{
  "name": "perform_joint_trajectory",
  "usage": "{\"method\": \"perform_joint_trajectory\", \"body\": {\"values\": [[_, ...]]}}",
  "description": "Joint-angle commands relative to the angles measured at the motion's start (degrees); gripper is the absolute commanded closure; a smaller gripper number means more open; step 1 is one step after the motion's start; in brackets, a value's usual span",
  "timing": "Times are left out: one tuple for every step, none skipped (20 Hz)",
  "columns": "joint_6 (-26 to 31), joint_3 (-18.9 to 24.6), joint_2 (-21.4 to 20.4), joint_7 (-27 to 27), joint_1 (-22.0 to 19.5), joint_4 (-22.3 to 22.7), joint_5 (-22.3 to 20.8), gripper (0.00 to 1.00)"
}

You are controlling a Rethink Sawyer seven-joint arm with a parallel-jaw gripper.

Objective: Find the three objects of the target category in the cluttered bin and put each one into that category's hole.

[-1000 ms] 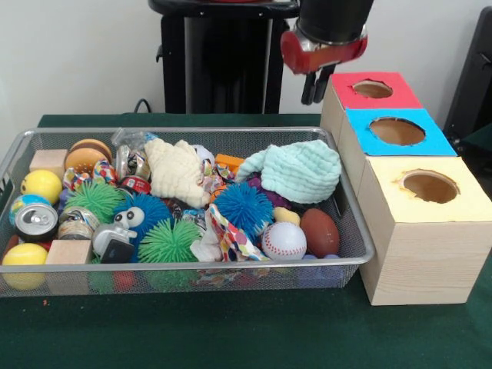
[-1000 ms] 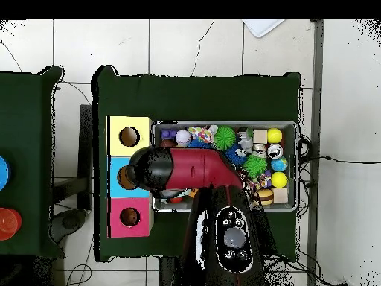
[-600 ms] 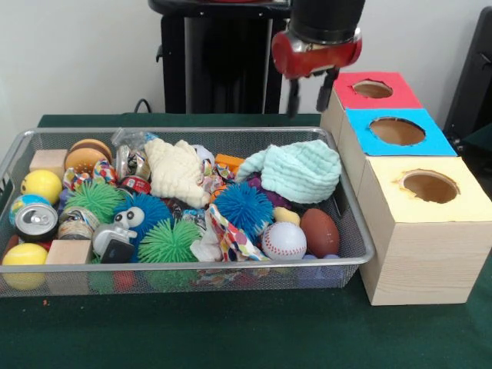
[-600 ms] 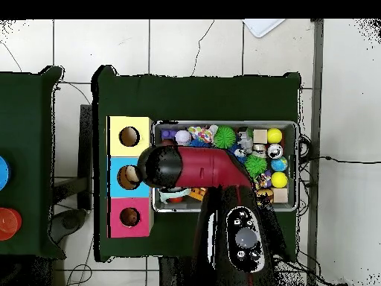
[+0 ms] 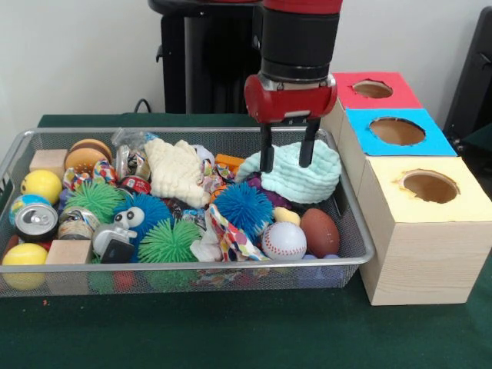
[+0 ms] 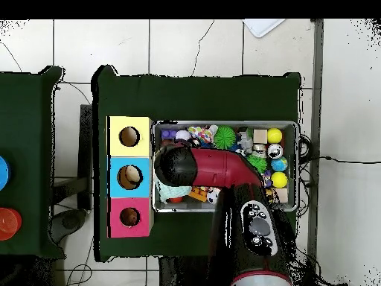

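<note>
So the gripper [image 5: 287, 159] is now right over the mint green cloth [image 5: 296, 172] at the right end of the wire bin [image 5: 361, 246]. Its two black fingers [image 5: 266, 152] are spread apart with nothing between them, tips level with the top of the cloth and maybe just brushing it; I can't tell if they're actually touching.

What changed: a second ago the gripper was up by the red box [image 5: 372, 91] at the far end of the row, fingers together. Half a second ago they'd opened, and now the arm has swung left and come down a little above the bin. In the overhead view the arm has slid off the boxes onto the bin's box-side end.

My read is that a drop-off just finished and this is the reach for the next item, with cloths as the likely category. The overhead shows something pale sitting in the blue box [image 5: 395, 132] hole, so that's probably the destination, not the yellow box [image 5: 427, 188] nearest the camera.

Another candidate is the cream cloth [image 5: 177, 171], further left in the bin, past the orange block [image 5: 229, 161]. The blue spiky ball [image 5: 243, 206] sits just in front of the green cloth, so a sloppy pinch could drag it along.
</note>
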Motion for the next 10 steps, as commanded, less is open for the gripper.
{"method": "perform_joint_trajectory", "body": {"values": [[1.73,3.94,4.37,5.96,-0.08,1.82,-1.50,0.00],[1.48,3.91,4.43,6.12,-0.11,2.19,-1.35,0.00],[1.37,3.88,4.69,6.31,-0.10,2.23,-1.21,0.00],[0.96,4.02,4.74,6.43,-0.22,2.61,-1.14,0.00],[0.61,4.08,4.94,6.61,-0.24,2.77,-1.08,0.00],[0.26,4.15,5.14,6.79,-0.25,2.93,-1.02,0.00],[0.04,4.16,5.32,6.98,-0.14,2.97,-0.97,0.00],[-0.21,4.15,5.49,7.19,-0.15,3.17,-0.90,0.00],[-0.55,4.26,5.76,7.38,-0.13,3.25,-0.81,0.00],[-0.47,4.27,6.01,7.67,-0.10,3.41,-0.60,0.00]]}}
